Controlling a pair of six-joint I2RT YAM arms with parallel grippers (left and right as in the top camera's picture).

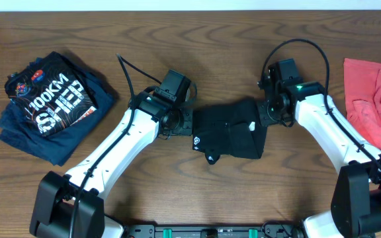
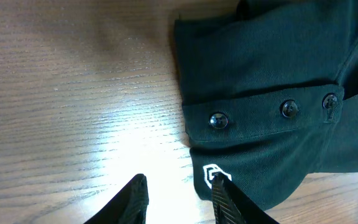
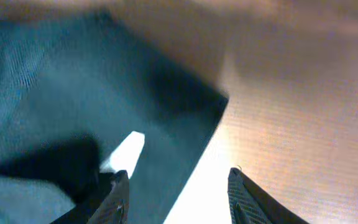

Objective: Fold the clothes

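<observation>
Seen only overhead, navy 100KM tee [image 1: 48, 106] and red garment [image 1: 376, 99], buttons [image 2: 289, 109] on black garment [image 2: 260, 56] revealed by left wrist view, left gripper [image 2: 180, 200] and right gripper [image 3: 179, 198] both parted, nothing gripped

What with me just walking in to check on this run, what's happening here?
The robot is working on a compact black buttoned garment at the middle of the wooden table. The left end effector sits at its left edge and the right end effector at its right edge, both open. A navy printed tee lies far left, a red garment far right.
</observation>
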